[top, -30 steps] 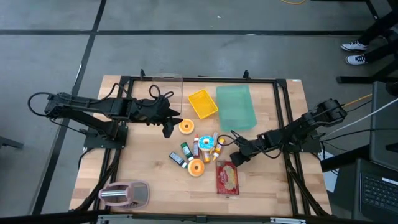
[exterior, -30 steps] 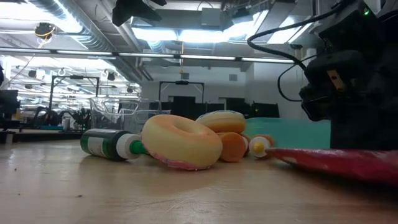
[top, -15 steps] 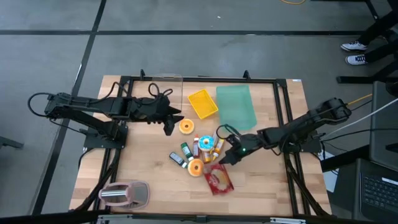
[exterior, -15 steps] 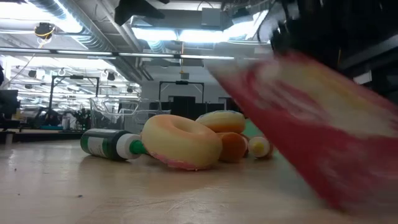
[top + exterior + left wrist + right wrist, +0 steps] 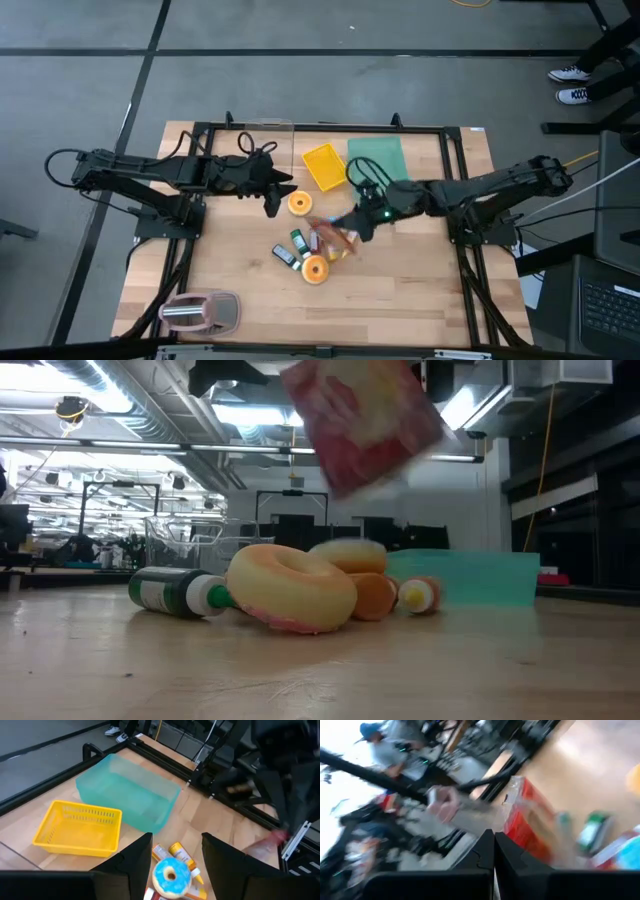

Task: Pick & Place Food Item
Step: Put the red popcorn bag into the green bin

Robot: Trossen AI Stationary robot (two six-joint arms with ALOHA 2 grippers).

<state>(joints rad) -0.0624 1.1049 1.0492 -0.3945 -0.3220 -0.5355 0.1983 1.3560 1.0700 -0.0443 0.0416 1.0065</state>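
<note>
The right end effector (image 5: 352, 222) is pinching a red snack bag (image 5: 360, 415) by its edge, dangling over the pile; it could slip out mid-swing. The left end effector (image 5: 272, 196) hangs spread.

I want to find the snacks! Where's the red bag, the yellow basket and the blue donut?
red bag (image 5: 362, 418): low view, middle of its front face, up in the air.
yellow basket (image 5: 80, 828): left wrist view, its mesh floor.
blue donut (image 5: 171, 875): left wrist view, its frosted ring.
</note>
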